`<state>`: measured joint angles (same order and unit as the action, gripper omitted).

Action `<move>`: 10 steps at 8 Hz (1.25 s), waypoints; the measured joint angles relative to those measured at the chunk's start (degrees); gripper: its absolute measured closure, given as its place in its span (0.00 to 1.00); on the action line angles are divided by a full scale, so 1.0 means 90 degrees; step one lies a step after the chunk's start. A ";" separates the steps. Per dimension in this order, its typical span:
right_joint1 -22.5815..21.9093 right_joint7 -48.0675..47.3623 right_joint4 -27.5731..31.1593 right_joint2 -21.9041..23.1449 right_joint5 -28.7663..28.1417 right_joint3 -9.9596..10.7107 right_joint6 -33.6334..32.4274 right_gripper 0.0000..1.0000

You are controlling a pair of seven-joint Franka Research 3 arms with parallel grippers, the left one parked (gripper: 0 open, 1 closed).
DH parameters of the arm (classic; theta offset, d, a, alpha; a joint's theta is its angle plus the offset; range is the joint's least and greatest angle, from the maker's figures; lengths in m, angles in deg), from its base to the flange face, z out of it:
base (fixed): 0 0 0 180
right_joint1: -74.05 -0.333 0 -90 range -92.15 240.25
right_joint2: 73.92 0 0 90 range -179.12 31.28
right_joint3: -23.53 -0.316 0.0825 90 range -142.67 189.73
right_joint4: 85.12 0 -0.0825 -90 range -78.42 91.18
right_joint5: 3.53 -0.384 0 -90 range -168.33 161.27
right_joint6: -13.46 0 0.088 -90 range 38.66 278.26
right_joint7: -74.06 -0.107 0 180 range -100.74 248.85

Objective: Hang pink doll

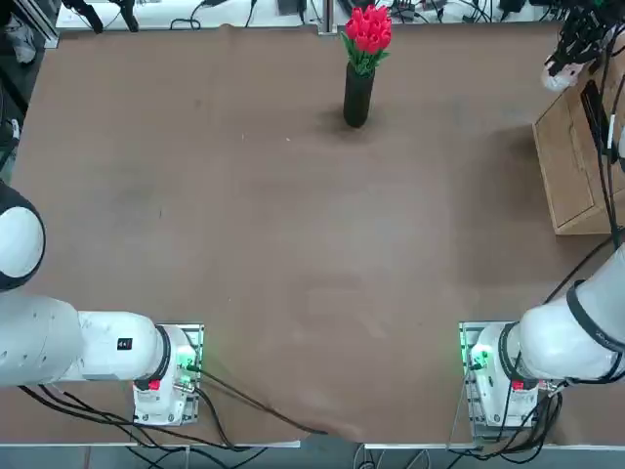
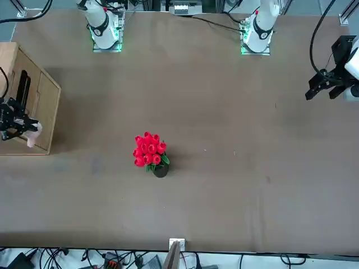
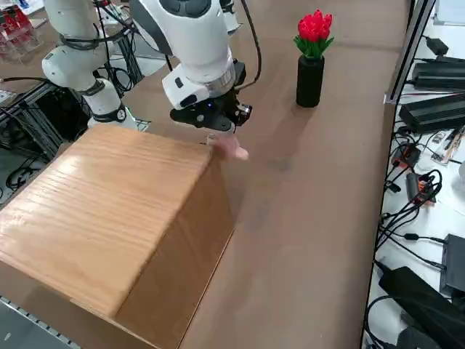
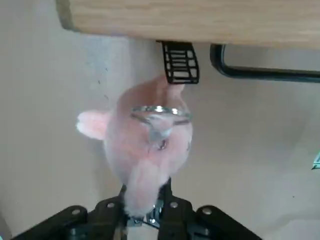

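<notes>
- The pink doll (image 4: 149,150) is a small, fuzzy, pale pink plush with a rounded body and a lighter ear-like bump sticking out to one side.
- A thin silver ring (image 4: 160,111) sits on the doll's body, seen in the wrist view.
- The right gripper (image 4: 147,202) has its fingers closed on the doll's narrow lower end, so the doll juts out beyond the fingertips.
- The doll hangs in the air at the edge of the wooden box (image 3: 116,211), close to its upper corner on the side facing the table's middle.
- In the wrist view, a black slatted hook on the box shows past the doll, just under the box's wooden edge; a black curved bar (image 4: 260,72) runs beside it.
- In the side view, the doll (image 3: 232,149) shows as a pink lump just below the gripper (image 3: 218,127).
- Red tulips (image 1: 367,34) in a black vase (image 1: 357,96) stand well apart, at the table's far middle.
</notes>
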<state>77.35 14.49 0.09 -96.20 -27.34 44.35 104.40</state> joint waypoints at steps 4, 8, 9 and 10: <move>0.0190 0.0237 0.0094 -0.0048 -0.0058 0.0000 -0.0013 0.96; 0.0255 0.0268 0.0128 -0.0072 -0.0178 -0.0001 -0.0016 0.93; 0.0274 0.0316 0.0132 -0.0081 -0.0347 -0.0002 -0.0017 0.78; 0.0305 0.0429 0.0131 -0.0078 -0.0424 -0.0002 -0.0046 0.58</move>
<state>80.10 18.35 1.27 -96.90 -31.16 44.33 103.99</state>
